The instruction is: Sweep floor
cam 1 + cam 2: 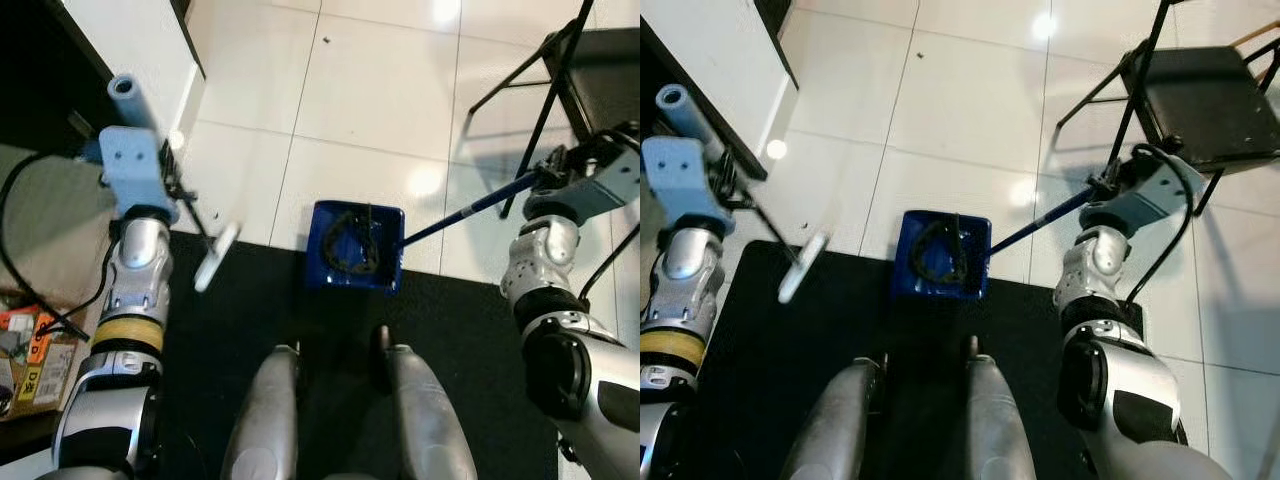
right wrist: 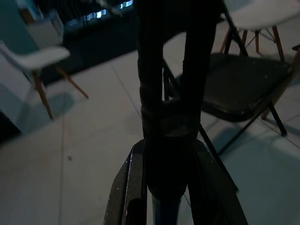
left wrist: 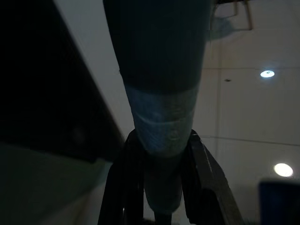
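Observation:
A blue dustpan (image 1: 355,245) stands on the white tile floor at the edge of a black mat (image 1: 250,330), with a dark looped thing lying inside it. Its long dark blue handle (image 1: 460,212) runs up to my right gripper (image 1: 548,175), which is shut on it; the right wrist view shows the handle (image 2: 164,108) clamped between the black fingers (image 2: 136,187). My left gripper (image 1: 172,185) is shut on a broom with a pale blue handle (image 1: 125,92). The broom's white head (image 1: 215,255) hangs over the mat's edge, left of the dustpan. The left wrist view shows that handle (image 3: 161,117) between the fingers (image 3: 201,178).
A black folding chair (image 1: 1210,90) stands at the right, close to my right arm. A white cabinet (image 1: 140,40) and a dark cable (image 1: 20,250) are at the left, with a cardboard box (image 1: 30,360) below them. My legs (image 1: 270,420) stand on the mat.

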You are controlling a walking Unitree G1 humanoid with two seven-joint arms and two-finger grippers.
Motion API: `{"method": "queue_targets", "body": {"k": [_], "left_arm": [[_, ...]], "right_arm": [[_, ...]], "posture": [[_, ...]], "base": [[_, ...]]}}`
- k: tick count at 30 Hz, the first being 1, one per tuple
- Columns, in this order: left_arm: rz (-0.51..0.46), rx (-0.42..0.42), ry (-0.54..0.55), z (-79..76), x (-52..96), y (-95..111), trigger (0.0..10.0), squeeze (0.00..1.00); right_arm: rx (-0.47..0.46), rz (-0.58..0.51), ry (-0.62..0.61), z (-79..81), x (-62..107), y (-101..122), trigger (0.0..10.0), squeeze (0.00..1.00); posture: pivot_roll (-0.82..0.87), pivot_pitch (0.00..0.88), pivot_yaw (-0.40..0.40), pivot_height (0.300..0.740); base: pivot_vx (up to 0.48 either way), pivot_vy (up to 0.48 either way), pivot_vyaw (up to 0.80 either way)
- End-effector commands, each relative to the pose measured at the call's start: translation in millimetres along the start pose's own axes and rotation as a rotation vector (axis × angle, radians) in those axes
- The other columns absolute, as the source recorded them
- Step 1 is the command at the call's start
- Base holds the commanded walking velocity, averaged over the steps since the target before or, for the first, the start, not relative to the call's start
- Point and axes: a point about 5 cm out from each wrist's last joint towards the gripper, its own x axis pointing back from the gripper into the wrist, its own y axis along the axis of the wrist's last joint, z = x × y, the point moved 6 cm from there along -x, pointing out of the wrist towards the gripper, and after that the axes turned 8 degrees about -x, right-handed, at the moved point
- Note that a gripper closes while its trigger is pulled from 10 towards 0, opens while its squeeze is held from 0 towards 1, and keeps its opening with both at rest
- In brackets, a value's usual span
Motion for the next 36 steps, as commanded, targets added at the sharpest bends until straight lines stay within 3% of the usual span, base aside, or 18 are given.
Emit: {"method": "queue_targets", "body": {"k": [1, 4, 6, 7, 9, 14, 20, 23, 27, 36], "left_arm": [[-0.033, -0.042, 0.048, 18.1, 2.2, 2.6, 10.0, 0.0], [-0.018, 0.021, 0.11, 26.8, 5.6, -4.6, 10.0, 0.0], [0.042, 0.171, 0.226, 37.9, 13.8, -22.7, 10.0, 0.0], [0.07, 0.225, 0.252, 37.0, 18.2, -31.5, 10.0, 0.0], [0.08, 0.251, 0.257, 32.0, 21.5, -36.1, 10.0, 0.0], [0.062, 0.282, 0.236, 12.5, 25.8, -35.8, 10.0, 0.0], [0.073, 0.326, 0.256, 1.7, 30.3, -41.6, 10.0, 0.0], [0.119, 0.356, 0.287, -3.7, 33.3, -50.2, 10.0, 0.0], [0.152, 0.31, 0.25, -18.5, 34.6, -54.1, 10.0, 0.0], [0.163, 0.276, 0.272, -21.7, 33.7, -54.7, 10.0, 0.0]], "right_arm": [[-0.029, -0.056, -0.026, -7.6, -3.7, 14.0, 10.0, 0.0], [-0.038, -0.064, -0.031, -11.9, -3.7, 16.1, 10.0, 0.0], [-0.047, -0.068, -0.037, -16.7, -4.1, 18.4, 10.0, 0.0], [-0.044, -0.063, -0.029, -17.0, -4.2, 18.1, 10.0, 0.0], [-0.039, -0.052, -0.011, -15.6, -4.2, 16.5, 10.0, 0.0], [-0.025, 0.0, 0.067, -5.3, -2.1, 6.3, 10.0, 0.0], [-0.049, 0.075, 0.142, 7.5, 1.2, -8.4, 10.0, 0.0], [-0.018, 0.146, 0.158, 12.2, 3.4, -21.1, 10.0, 0.0], [0.08, 0.197, 0.191, 20.8, 8.7, -34.2, 10.0, 0.0], [0.096, 0.185, 0.201, 20.1, 13.1, -36.2, 10.0, 0.0]], "posture": [[0.06, 0.097, -0.005, 0.74], [0.06, 0.08, -0.005, 0.74], [0.04, 0.043, -0.011, 0.74], [0.04, 0.032, -0.013, 0.74], [0.03, 0.023, -0.016, 0.74], [0.03, 0.0, -0.027, 0.74], [0.03, 0.0, -0.047, 0.74], [0.03, 0.0, -0.053, 0.74], [0.02, 0.0, -0.049, 0.74], [0.02, 0.0, -0.037, 0.74]], "base": [[0.0, 0.0, 0.0], [0.0, 0.0, 0.0], [0.0, 0.0, 0.0], [0.0, 0.0, 0.0], [0.0, 0.0, 0.0], [0.0, 0.0, 0.0], [0.0, 0.0, 0.0], [0.0, 0.0, 0.0], [0.0, 0.0, 0.0], [0.0, 0.0, 0.0]]}}
